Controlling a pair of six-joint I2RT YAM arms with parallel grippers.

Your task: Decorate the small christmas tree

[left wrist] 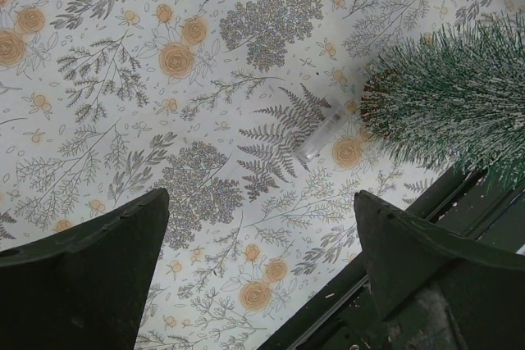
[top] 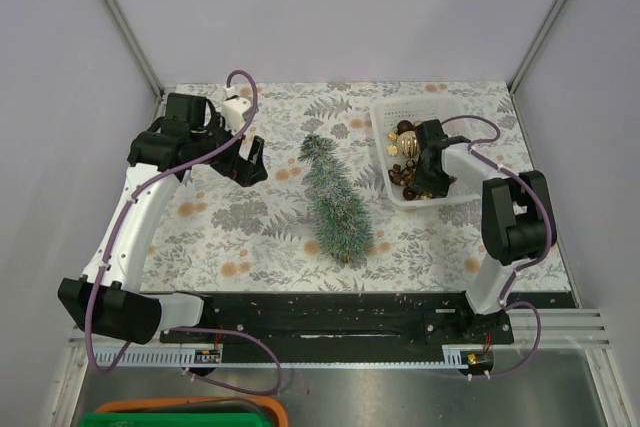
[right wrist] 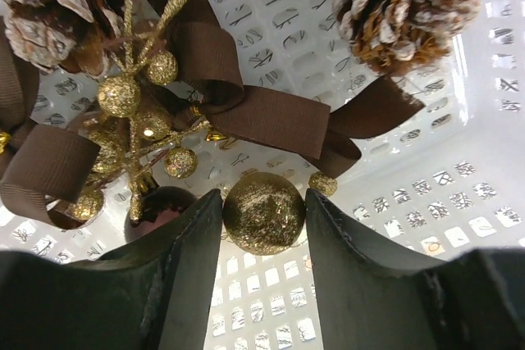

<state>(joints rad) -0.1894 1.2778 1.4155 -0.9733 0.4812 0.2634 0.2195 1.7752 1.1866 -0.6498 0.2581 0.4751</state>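
The glittered gold ball bauble (right wrist: 262, 215) was between the jaws of the right gripper (right wrist: 264, 202), low in the white perforated plastic basket (right wrist: 459, 194) among brown ribbon bows (right wrist: 271, 112). A slow, straight lift was judged best, so that the bows were not snagged. The small frosted green bottle-brush christmas tree (top: 335, 202) lay on its side mid-table. The left gripper (left wrist: 261, 198) was spread wide and empty.

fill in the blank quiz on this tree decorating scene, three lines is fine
1. The small christmas tree lies on its ____ on the table.
2. The right tool is in the white basket, its jaws around a ____ glitter ball.
3. The left tool hangs wide ____ above the table, holding nothing.

Missing words: side; gold; open
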